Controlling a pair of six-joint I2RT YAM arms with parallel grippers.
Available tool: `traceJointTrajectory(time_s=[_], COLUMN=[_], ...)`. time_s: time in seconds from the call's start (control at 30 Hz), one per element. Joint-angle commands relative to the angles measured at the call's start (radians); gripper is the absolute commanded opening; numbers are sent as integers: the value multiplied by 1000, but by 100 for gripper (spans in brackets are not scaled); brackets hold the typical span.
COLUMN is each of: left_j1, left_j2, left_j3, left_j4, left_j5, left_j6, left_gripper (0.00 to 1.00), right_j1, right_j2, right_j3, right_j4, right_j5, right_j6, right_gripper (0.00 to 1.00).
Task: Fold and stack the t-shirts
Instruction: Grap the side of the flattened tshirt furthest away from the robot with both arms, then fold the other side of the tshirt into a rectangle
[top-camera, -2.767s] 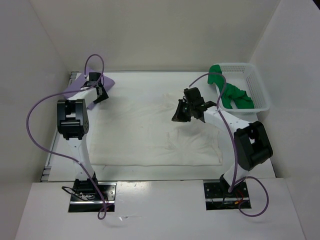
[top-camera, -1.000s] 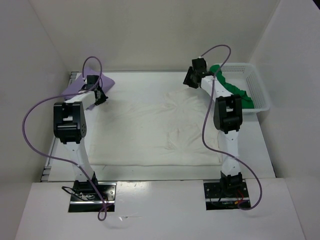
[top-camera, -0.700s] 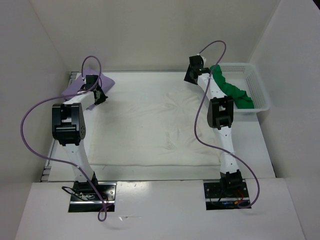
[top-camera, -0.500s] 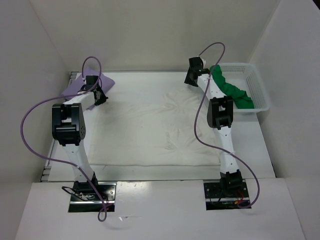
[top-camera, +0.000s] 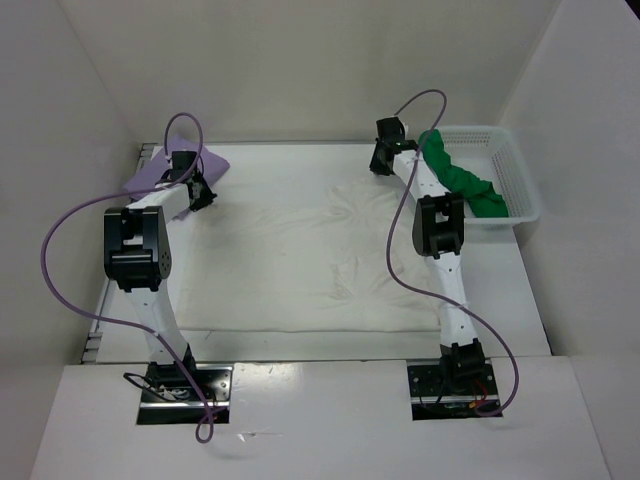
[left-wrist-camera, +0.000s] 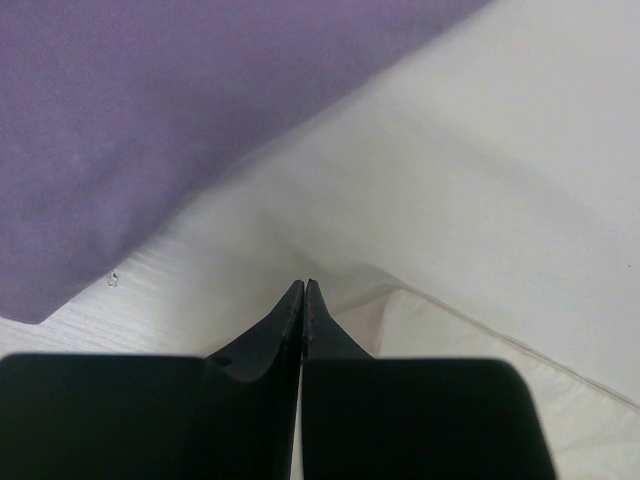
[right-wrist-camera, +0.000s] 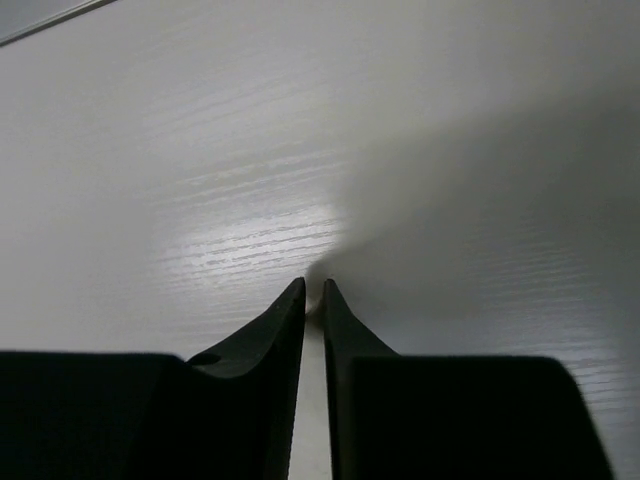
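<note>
The left gripper (left-wrist-camera: 303, 285) is pinching the white shirt (top-camera: 300, 250) at ten o'clock, the right gripper (right-wrist-camera: 313, 287) still closing at one o'clock, jaws almost together.

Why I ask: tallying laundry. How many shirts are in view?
3: purple shirt at the far left corner, white shirt spread mid-table, green shirt draped in the basket, far right. More may hide beneath it.
</note>
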Motion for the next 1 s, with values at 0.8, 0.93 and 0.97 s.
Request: traceJointTrajectory(time_s=[0.8, 0.93, 0.97], left_j1=[34, 83, 92], left_j2=[-274, -346, -360], left_j3=[-171, -261, -298], left_j4=[20, 31, 31], left_j5=[36, 73, 73], left_j6=[5, 14, 14], left_gripper=[0, 0, 0], right_j1=[-95, -118, -118], right_j2=[-895, -1061, -1092], right_j3=[-985, -1172, -1232], right_j4=[137, 137, 137], right_j5=[-169, -160, -160], right_j6=[90, 101, 110], right_gripper=[0, 0, 0])
